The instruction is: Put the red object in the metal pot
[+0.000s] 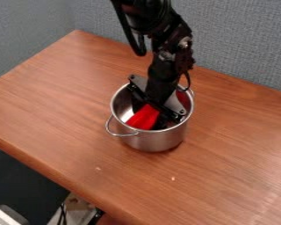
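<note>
Red object point(144, 117) seen inside metal pot point(140, 139), leaning tilted against inner wall. Gripper point(156, 104) lowered into pot mouth, directly above block. Jaw state cannot be told; contact with block hidden. Placement judged nearly done; release and withdrawal left.

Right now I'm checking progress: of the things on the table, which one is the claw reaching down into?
The shiny round steel pot on the wooden table; the claw dips inside it, by the red plastic block.

red object point(143, 118), silver metal pot point(154, 137), brown table point(61, 88)
</note>
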`<state>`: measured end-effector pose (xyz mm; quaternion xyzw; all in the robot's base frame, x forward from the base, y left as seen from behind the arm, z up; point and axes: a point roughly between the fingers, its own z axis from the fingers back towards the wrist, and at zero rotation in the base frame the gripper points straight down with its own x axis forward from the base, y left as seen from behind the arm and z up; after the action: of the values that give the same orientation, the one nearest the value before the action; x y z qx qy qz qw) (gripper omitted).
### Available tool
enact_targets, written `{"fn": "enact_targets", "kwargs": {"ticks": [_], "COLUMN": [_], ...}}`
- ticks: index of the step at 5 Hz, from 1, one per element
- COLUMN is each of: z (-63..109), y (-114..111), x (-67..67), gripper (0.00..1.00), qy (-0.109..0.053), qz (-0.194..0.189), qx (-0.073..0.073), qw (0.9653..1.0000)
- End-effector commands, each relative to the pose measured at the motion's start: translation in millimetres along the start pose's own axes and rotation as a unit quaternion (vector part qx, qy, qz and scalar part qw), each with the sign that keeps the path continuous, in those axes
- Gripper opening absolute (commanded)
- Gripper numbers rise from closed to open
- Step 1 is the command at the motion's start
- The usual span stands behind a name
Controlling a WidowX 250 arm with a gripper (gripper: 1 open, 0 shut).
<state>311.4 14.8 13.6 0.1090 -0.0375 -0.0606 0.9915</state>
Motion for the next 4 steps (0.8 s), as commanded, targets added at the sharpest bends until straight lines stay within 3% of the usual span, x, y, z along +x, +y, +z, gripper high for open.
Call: {"fn": "enact_targets", "kwargs": {"ticks": [1, 2, 4], "z": [10.6, 14.3, 32.7], "y": [2.5, -0.2, -0.2], "x": [4.1, 8.8, 20.4], "gripper": [0.00, 0.00, 0.00], "qy": [-0.010, -0.013, 0.009], "qz": [0.028, 0.050, 0.100], "qx": [0.016, 0.030, 0.019], "qw": [0.9994, 0.9982, 0.9948]}}
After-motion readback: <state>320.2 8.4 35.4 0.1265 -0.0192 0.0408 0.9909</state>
